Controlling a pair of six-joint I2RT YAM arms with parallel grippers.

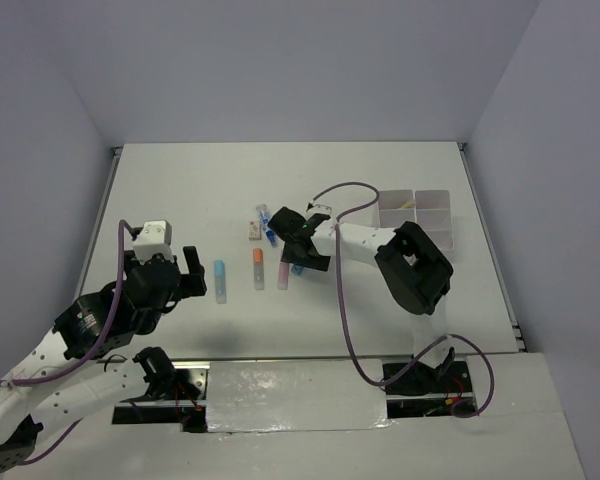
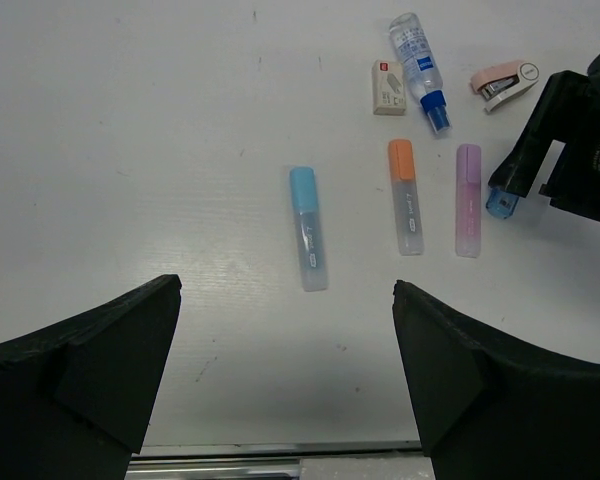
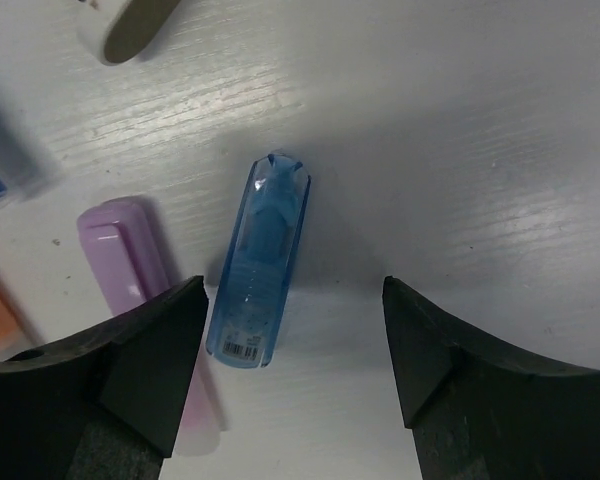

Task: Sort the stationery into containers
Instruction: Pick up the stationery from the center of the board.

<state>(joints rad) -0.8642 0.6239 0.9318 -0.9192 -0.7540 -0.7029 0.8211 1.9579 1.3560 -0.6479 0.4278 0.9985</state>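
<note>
Stationery lies mid-table: a pastel blue marker (image 1: 220, 280) (image 2: 308, 228), an orange marker (image 1: 258, 268) (image 2: 404, 196), a purple marker (image 1: 281, 272) (image 2: 467, 199) (image 3: 130, 265), a small eraser (image 1: 252, 231) (image 2: 387, 87), a blue-white tube (image 1: 265, 220) (image 2: 420, 58) and a pink clip-like item (image 2: 503, 81). My right gripper (image 1: 302, 256) (image 3: 292, 287) is open, low over a translucent blue item (image 3: 258, 262) (image 2: 501, 205) that lies just inside its left finger. My left gripper (image 1: 192, 273) (image 2: 285, 290) is open and empty, left of the blue marker. The containers (image 1: 415, 218) stand at the right.
The white compartment block holds something yellowish in a far cell. The right arm's cable loops above the gripper. The table's near edge with a metal strip (image 2: 220, 465) runs just below my left fingers.
</note>
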